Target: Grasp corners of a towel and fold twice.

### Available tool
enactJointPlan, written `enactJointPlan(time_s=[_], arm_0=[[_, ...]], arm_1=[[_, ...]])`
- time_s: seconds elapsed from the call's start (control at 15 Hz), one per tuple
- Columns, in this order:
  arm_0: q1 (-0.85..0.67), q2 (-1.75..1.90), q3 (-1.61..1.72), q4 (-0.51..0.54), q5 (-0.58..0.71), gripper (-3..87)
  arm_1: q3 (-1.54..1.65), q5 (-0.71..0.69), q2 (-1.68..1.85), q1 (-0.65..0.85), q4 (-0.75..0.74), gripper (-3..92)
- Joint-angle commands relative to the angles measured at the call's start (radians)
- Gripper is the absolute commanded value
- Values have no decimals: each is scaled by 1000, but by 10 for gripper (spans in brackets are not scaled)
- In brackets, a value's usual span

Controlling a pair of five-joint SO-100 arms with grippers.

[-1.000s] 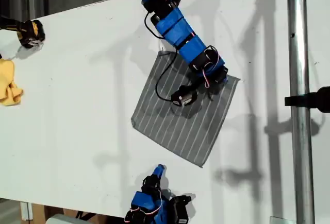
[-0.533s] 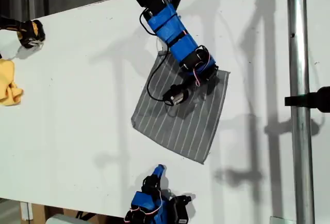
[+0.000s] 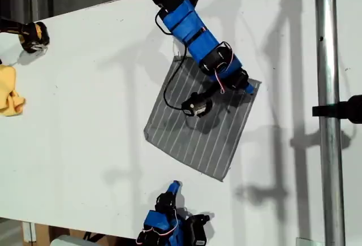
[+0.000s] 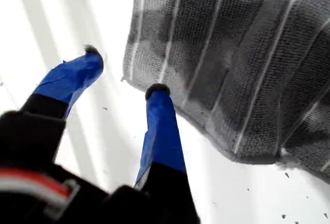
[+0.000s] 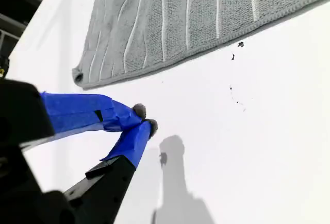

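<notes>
The grey pinstriped towel (image 3: 195,136) lies flat on the white table (image 3: 85,121), turned like a diamond. My first gripper (image 3: 248,87) is at the towel's corner (image 3: 259,82) toward the exterior view's right. It is open, one blue fingertip (image 4: 157,91) at the cloth's hem and the other (image 4: 93,54) over bare table, with the corner (image 4: 125,77) between them. My second gripper (image 3: 176,186) is shut and empty near the exterior view's bottom edge. In its wrist view the shut gripper (image 5: 145,119) is short of the towel's edge (image 5: 206,49) and of another corner (image 5: 77,75).
A yellow cloth (image 3: 10,90) and a black-and-yellow object (image 3: 34,35) sit at the exterior view's left edge. A metal pole (image 3: 329,144) with a black clamp (image 3: 342,110) runs down the exterior view's right. The first arm's cable (image 3: 169,93) hangs over the towel.
The first arm swung toward the exterior view's left, then back right. The towel's right corner shifted left with it and returned. The second arm stayed still.
</notes>
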Motion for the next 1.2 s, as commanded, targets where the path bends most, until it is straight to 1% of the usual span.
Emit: enactJointPlan(time_s=[0.0, 0.13, 0.33, 0.67, 0.73, 0.8, 0.87, 0.93, 1.13], arm_0=[[-14, 5, 6, -5, 9, -15], [-14, 5, 6, -6, 9, -15], [-9, 5, 6, -5, 3, -15], [-9, 5, 6, -5, 3, -15], [-8, 5, 6, -5, 0, -15], [-3, 5, 6, -3, -5, -15], [-2, 5, 6, -3, -6, -15], [-3, 5, 6, -3, -5, -15], [-5, 5, 6, -3, -5, -15]], arm_1=[[-63, -6, 120, -11, -17, 272], [-52, -2, 63, -18, -26, 294], [-52, 12, -38, -35, -67, 300], [-52, 43, -233, -25, -9, 296], [-52, 43, -244, -15, -2, 265], [-51, 35, -250, -8, 0, 183], [-51, 41, -250, -3, 8, 45], [-52, 31, -247, 2, 8, 5], [-52, 29, -238, 8, 21, -1]])
